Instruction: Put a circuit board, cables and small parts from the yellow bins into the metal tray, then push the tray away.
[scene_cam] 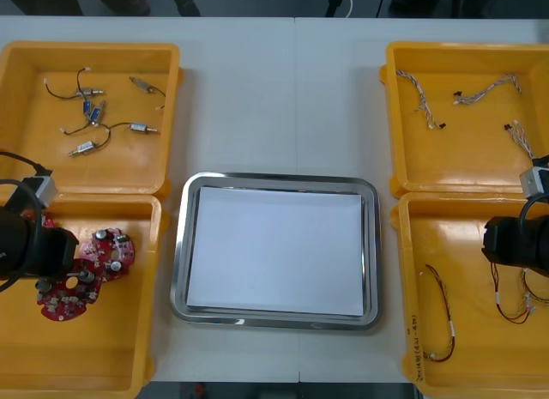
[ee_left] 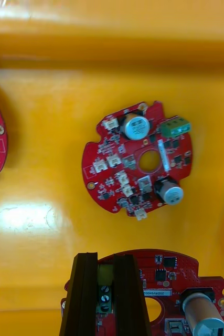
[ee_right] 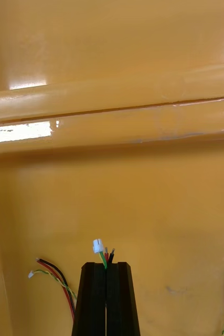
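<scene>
Overall light: bright, even, from overhead across the table (scene_cam: 257, 90).
Glare, right: long white streaks along the rims of the right yellow bins (ee_right: 112, 105).
Glare, left: a soft pale patch on the left yellow bin (ee_left: 25, 218) floor.
Tray: the metal tray (scene_cam: 178, 244) rim gleams.
Shadows: soft, short, hugging the loose circuit board (ee_left: 138, 160).
Fingers: matte black on the left gripper (ee_left: 105, 260), clamped on the held circuit board (ee_left: 164, 283), and the right gripper (ee_right: 106, 268), pinching a cable (ee_right: 102, 251).

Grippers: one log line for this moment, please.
left gripper: shut on circuit board, left near bin | right gripper: shut on cable, right near bin | tray: nothing placed yet
</scene>
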